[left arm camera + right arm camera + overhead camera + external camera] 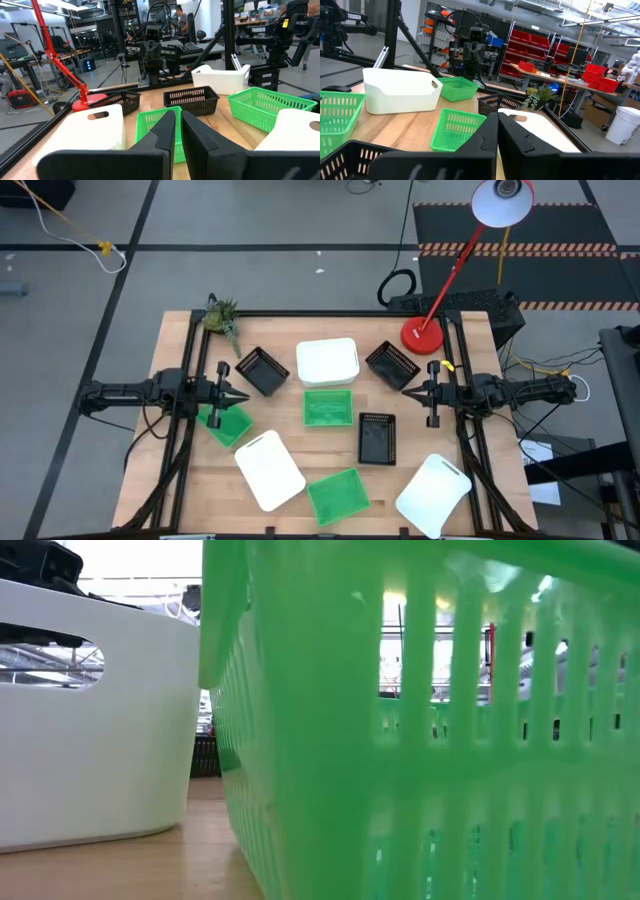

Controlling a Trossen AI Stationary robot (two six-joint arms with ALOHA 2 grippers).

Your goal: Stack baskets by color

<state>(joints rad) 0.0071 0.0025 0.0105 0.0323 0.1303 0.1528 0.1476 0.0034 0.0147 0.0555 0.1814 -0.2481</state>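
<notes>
Your low view is almost filled by the slatted wall of a green basket (430, 740) pressed close to the lens, with a white basket (90, 710) beside it on the left; the rest of the counter (300, 520) is hidden from that camera.

Nearest you from above, an upright white basket (434, 495) sits at the near right corner, its edge reaching the counter's rim. Left of it lie the same green basket (337, 495) and another upright white basket (269, 469).

Further in, a green basket (226, 424) lies at the left, partly covered by the left arm, so you cannot see its whole outline. A black basket (377, 438) stands right of centre, and a green basket (328, 407) rests in the middle.

Both arms reach in level from the sides, pointing at each other, well apart. Your left tool (240, 394) has its fingers nearly together with a thin slit between them, gripping nothing. Your right tool (407, 392) is clenched, also on nothing.

At the far side, an upright white basket (327, 361) sits just beyond the middle green one, flanked by a tilted black basket (262, 370) on the left and another black basket (392, 364) on the right. Nothing is stacked yet.
</notes>
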